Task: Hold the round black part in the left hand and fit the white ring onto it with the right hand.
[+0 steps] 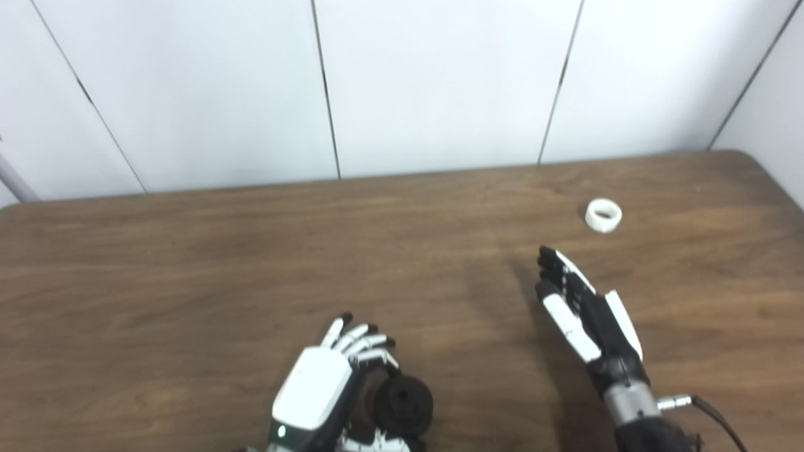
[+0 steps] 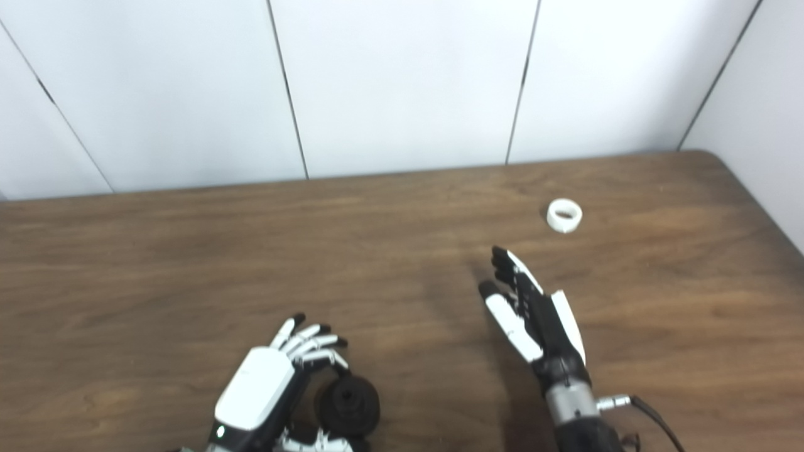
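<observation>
Near the white ring [image 1: 603, 215], right hand [image 1: 581, 311] lies outstretched, empty.

Table [image 1: 188, 263]: ring [image 1: 603, 215] far right; right hand [image 1: 584, 307] near it, apart; part [image 1: 403, 405] at front edge w/ left hand [image 1: 326, 389].

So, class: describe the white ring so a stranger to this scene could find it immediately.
Start at the brown wooden table and look to its far right corner. The white ring lies there alone, beyond the right hand. It is the only small white object lying on the wood.
</observation>
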Robot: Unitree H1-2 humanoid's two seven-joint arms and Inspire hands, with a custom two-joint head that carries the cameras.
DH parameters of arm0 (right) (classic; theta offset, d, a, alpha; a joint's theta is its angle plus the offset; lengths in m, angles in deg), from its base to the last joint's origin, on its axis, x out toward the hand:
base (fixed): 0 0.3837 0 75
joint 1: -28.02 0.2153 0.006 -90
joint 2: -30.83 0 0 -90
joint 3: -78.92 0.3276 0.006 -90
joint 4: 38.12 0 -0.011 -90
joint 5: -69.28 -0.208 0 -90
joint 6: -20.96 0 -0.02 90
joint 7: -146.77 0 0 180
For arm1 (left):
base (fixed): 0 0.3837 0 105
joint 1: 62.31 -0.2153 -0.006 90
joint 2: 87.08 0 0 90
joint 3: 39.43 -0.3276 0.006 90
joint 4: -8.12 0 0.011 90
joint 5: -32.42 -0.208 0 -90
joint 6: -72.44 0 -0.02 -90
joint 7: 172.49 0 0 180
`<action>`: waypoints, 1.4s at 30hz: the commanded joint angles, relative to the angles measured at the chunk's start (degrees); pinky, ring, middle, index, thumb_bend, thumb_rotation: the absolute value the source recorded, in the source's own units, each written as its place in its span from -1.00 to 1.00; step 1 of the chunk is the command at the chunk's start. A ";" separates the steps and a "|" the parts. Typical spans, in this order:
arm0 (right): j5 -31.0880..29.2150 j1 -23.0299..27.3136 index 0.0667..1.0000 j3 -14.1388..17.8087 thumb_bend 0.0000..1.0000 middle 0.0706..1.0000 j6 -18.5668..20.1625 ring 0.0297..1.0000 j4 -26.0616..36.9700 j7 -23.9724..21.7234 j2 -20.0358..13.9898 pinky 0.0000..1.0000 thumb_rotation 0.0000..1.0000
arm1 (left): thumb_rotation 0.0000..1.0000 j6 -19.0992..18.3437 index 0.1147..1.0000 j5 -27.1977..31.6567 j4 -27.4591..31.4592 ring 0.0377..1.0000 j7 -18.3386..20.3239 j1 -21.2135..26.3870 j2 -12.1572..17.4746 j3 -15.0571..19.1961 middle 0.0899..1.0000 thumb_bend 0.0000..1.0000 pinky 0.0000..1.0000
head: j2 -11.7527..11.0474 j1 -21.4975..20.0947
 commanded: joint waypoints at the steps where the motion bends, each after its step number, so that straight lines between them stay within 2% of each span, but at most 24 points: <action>1: -0.09 -0.98 0.76 0.23 0.10 0.77 0.14 0.77 3.11 -0.22 -0.17 0.59 0.69 | -0.90 -0.55 -0.16 -0.72 1.04 0.75 1.00 0.21 0.55 0.58 0.54 0.04 1.00 | 0.57 0.07; 5: -0.01 -0.68 0.75 0.44 0.09 0.77 2.59 0.77 4.46 -0.49 -0.14 0.58 0.64 | -0.90 -0.80 -0.16 -1.00 1.30 0.76 1.60 0.45 0.25 0.74 0.54 0.05 1.00 | 1.80 0.13; 10: 3.94 0.50 0.69 0.15 0.14 0.74 4.97 0.74 5.81 0.01 -0.92 0.64 0.40 | -0.90 -1.18 -0.16 -0.88 1.42 0.77 2.25 0.66 0.13 0.80 0.54 0.05 1.00 | 2.50 -0.37; 13: 6.36 2.24 0.63 1.13 0.24 0.70 5.96 0.71 5.88 0.46 -1.61 0.63 0.05 | -0.90 -1.52 -0.16 -0.97 1.57 0.78 2.81 0.76 0.14 0.76 0.54 0.05 1.00 | 2.66 -0.89; 15: 7.35 3.79 0.57 2.14 0.34 0.68 6.84 0.73 5.60 0.56 -2.24 0.72 -0.18 | -0.90 -1.62 -0.16 -1.00 1.66 0.77 2.98 0.75 0.15 0.77 0.53 0.05 1.00 | 2.56 -1.20; 17: 10.43 6.31 0.51 2.89 0.45 0.69 8.44 0.77 4.86 0.48 -4.26 0.80 -0.29 | -0.90 -1.53 -0.16 -1.11 1.73 0.77 3.01 0.65 0.18 0.83 0.53 0.05 1.00 | 2.28 -1.57; 18: 12.08 7.58 0.47 3.13 0.52 0.69 9.10 0.76 4.46 0.56 -5.36 0.78 -0.33 | -0.89 -1.49 -0.16 -1.27 1.78 0.77 3.03 0.60 0.22 0.85 0.53 0.05 1.00 | 2.27 -1.97; 20: 14.35 9.93 0.41 3.52 0.58 0.68 9.91 0.75 3.60 0.58 -7.33 0.77 -0.41 | -0.90 -1.41 -0.16 -1.30 1.81 0.77 3.04 0.48 0.32 0.94 0.53 0.05 1.00 | 2.01 -2.88; 22: 15.75 12.14 0.38 3.72 0.61 0.73 10.04 0.79 2.50 0.32 -9.36 0.84 -0.50 | -0.90 -1.09 -0.16 -0.91 1.65 0.76 2.76 0.36 0.56 1.19 0.53 0.05 1.00 | 1.63 -4.77; 28: 18.30 18.66 0.34 4.31 0.68 0.79 11.76 0.83 -2.11 -1.06 -14.46 0.81 -0.56 | -0.90 -0.16 -0.16 0.01 1.41 0.75 2.25 -0.12 1.27 2.02 0.52 0.05 1.00 | 0.10 -8.38; 33: 20.51 23.66 0.32 3.65 0.67 0.78 12.74 0.79 -6.90 -2.31 -17.77 0.62 -0.56 | -0.90 1.54 -0.16 0.77 0.23 0.72 1.18 -0.29 2.11 2.95 0.51 0.05 1.00 | -1.01 -12.47; 38: 22.13 26.96 0.34 2.71 0.68 0.81 12.88 0.82 -11.62 -2.50 -19.30 0.62 -0.58 | -0.90 2.42 -0.16 1.88 -0.38 0.71 0.80 -0.36 2.93 3.74 0.50 0.04 1.00 | -2.17 -16.31; 42: 23.47 29.65 0.36 3.15 0.66 0.85 13.15 0.86 -15.65 -3.74 -19.29 0.66 -0.57 | -0.90 3.42 -0.16 2.52 -0.66 0.71 0.59 -0.47 3.54 4.43 0.50 0.04 1.00 | -3.18 -19.21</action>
